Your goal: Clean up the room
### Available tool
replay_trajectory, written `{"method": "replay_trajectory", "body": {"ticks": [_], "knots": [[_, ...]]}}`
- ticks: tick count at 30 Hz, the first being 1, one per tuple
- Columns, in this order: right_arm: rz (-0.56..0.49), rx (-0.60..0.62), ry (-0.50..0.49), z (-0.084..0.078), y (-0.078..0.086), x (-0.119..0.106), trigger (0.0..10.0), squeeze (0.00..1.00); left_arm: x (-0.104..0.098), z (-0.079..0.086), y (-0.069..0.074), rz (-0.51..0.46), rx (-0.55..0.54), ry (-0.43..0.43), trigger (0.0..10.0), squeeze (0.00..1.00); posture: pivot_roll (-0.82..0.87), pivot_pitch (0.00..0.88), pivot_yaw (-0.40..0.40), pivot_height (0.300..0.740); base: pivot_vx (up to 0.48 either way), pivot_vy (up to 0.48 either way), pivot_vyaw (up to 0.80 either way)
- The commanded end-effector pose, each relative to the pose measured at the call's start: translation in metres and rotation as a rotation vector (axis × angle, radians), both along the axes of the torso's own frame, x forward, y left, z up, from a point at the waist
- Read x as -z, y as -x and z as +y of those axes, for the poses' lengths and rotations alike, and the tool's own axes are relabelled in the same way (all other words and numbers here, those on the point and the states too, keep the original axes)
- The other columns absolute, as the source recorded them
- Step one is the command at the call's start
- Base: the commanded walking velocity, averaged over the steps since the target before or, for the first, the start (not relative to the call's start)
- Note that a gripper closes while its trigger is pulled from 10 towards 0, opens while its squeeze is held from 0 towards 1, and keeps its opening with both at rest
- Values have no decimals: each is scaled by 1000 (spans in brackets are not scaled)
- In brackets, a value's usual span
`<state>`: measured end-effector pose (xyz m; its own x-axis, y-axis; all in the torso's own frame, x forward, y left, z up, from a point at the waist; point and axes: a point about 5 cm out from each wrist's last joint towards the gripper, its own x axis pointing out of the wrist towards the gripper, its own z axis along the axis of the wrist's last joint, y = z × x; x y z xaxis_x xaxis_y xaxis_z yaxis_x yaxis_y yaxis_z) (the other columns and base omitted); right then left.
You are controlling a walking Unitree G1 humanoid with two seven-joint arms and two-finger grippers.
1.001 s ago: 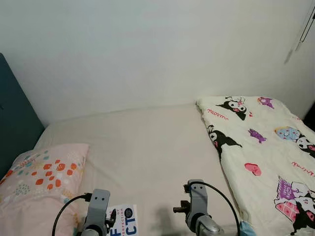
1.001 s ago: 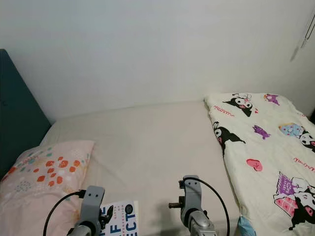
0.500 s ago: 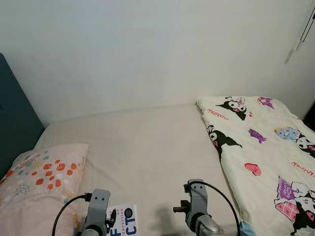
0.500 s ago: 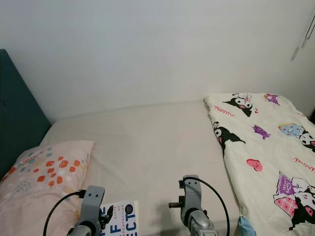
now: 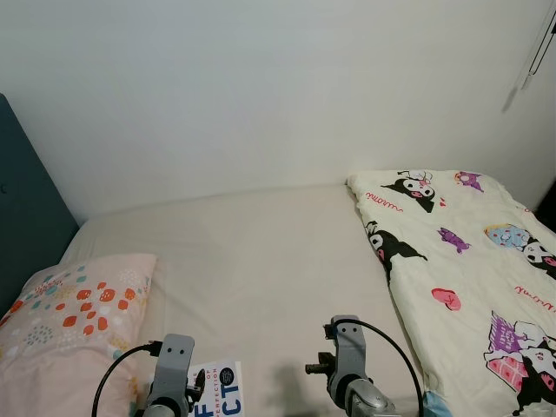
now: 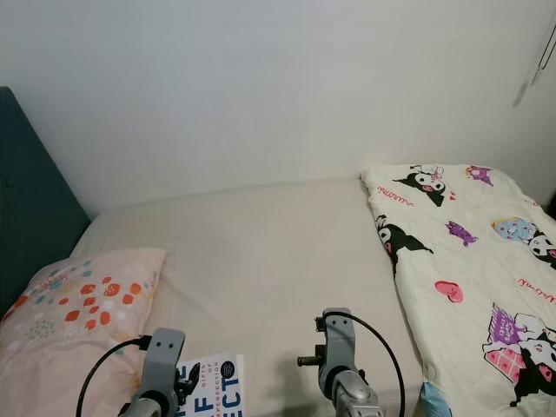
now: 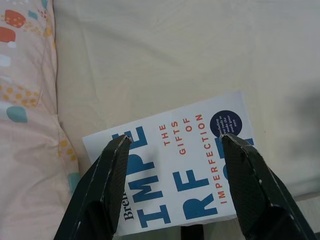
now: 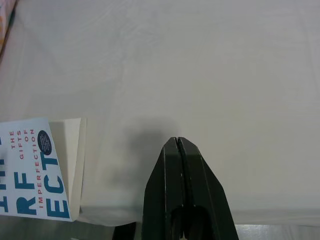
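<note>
A white book (image 7: pixel 185 170) with blue and orange title letters lies flat on the cream bed sheet (image 5: pixel 261 252), close to the bed's near edge (image 5: pixel 217 391). My left gripper (image 7: pixel 176 141) hovers well above the book, open, one black finger on either side of the cover. My right gripper (image 8: pixel 175 141) is shut with nothing in it, over bare sheet a short way to the right of the book (image 8: pixel 30 175). Both silver wrists show low in the eye views, the left (image 5: pixel 174 369) and the right (image 5: pixel 347 369).
A pink pillow (image 5: pixel 78 304) with orange and teal spots lies to the left of the book. A cartoon-print blanket (image 5: pixel 460 261) covers the bed's right side. A dark teal headboard (image 5: pixel 22 200) stands at the far left, with a white wall behind the bed.
The head views are unchanged. Arms, book, pillow and blanket keep their places.
</note>
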<state>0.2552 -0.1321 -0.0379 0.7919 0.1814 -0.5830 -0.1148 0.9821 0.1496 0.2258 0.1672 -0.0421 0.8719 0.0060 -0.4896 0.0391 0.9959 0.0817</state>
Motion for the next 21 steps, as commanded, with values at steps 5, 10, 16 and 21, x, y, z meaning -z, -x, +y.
{"method": "replay_trajectory", "body": {"ticks": [5,10,16,21], "knots": [[3,-6,-2,2,0,0,10000,0,0,0,1,-9,-18,16,10000,0,50,0,-15,740,0,0,0],[1,-4,-2,1,-1,-1,10000,0,-1,0,0,-13,-20,18,10000,0,50,0,-17,740,0,0,0],[1,-3,-1,1,-1,0,10000,0,-1,0,0,-14,-17,16,10000,0,50,0,-16,740,0,0,0],[3,-1,-4,1,-1,0,10000,0,-1,0,1,-14,-14,15,10000,0,49,0,-15,740,0,0,0]]}}
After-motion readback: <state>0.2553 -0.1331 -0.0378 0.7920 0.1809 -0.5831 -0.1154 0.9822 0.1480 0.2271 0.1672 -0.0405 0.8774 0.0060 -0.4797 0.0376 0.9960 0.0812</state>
